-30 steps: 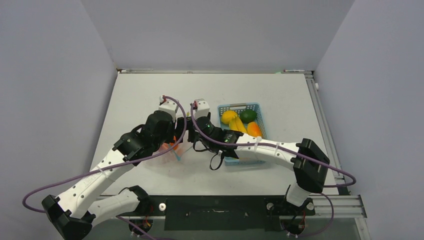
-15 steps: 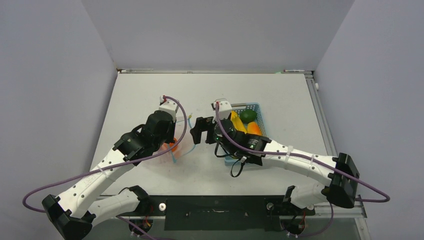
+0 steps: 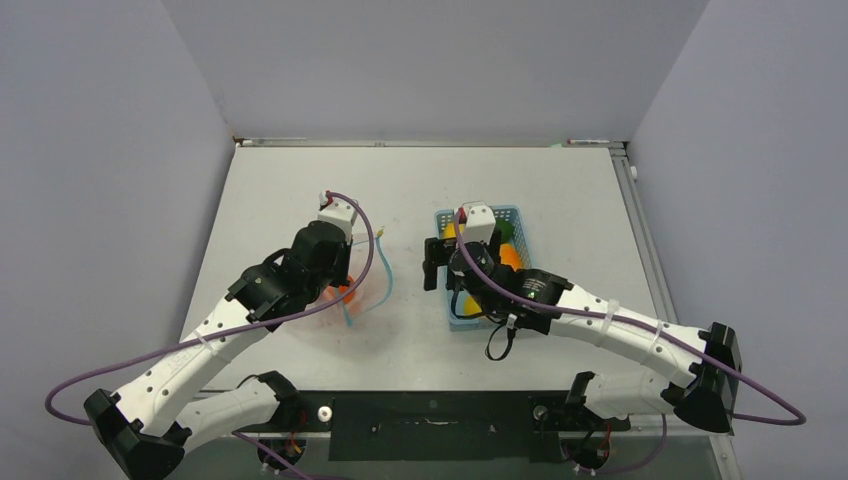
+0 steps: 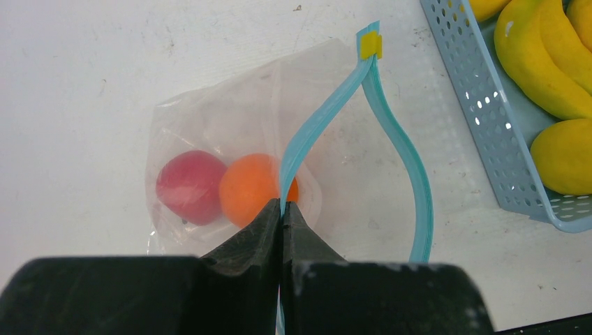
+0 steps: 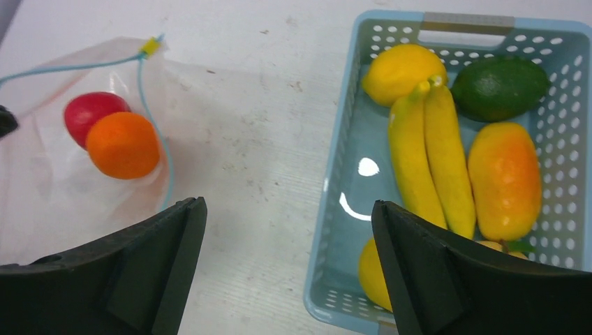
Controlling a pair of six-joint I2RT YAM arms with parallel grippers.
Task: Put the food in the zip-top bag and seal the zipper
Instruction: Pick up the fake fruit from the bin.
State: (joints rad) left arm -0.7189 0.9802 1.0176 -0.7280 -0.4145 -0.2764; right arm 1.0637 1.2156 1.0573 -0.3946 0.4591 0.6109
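Left end effector [image 4: 282, 209]: fingers pinched together on one lip of the teal zipper [image 4: 328, 115], holding it up off the tabletop [image 5: 265, 139]. The other lip bows out toward the basket [image 5: 335, 202], so the mouth gapes. The two lips meet at the yellow slider tab [image 4: 371, 45]. The zip-top bag [image 4: 230, 118] lies flat to the left of the basket, with the orange [image 4: 251, 188] and red apple [image 4: 190, 185] inside, touching each other near the mouth.

Right end effector [image 5: 287, 204]: fingers wide apart, nothing held, over the basket's left wall between bag and basket. The bananas [image 5: 426, 160], lime [image 5: 499, 87], mango [image 5: 504, 178] and lemons [image 5: 398, 70] sit in the basket, not yet bagged.

Risks, as I judge them:
- I hold a thin strip at one point, so a tug could slip it and collapse the mouth.
- Glossy fruit could squirt from the fingers on pickup.
- The bananas look long for that opening and could snag the free lip or shove the light bag.
- The orange sits near the mouth and could roll out if the bag shifts.
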